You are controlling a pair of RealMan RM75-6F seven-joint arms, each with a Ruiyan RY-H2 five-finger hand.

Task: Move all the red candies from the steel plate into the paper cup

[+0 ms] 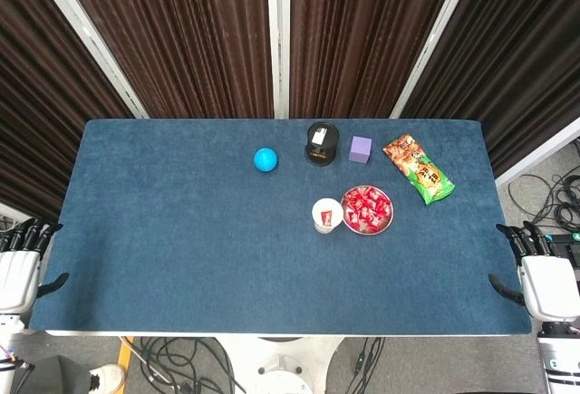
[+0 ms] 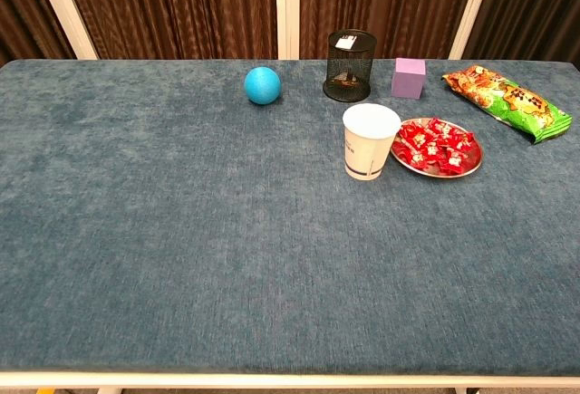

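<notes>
A round steel plate (image 1: 388, 219) (image 2: 471, 166) holds several red wrapped candies (image 1: 366, 208) (image 2: 437, 146) right of the table's middle. A white paper cup (image 1: 326, 215) (image 2: 370, 140) stands upright just left of the plate; the head view shows something red inside it. My left hand (image 1: 20, 267) hangs off the table's left edge, fingers apart and empty. My right hand (image 1: 542, 276) sits off the right edge, also empty with fingers spread. Neither hand appears in the chest view.
Along the far side sit a blue ball (image 1: 265, 159) (image 2: 263, 85), a black mesh pen holder (image 1: 321, 143) (image 2: 350, 66), a purple cube (image 1: 361, 148) (image 2: 409, 78) and a snack bag (image 1: 417, 168) (image 2: 507, 99). Blue cloth covers the table (image 1: 181, 249).
</notes>
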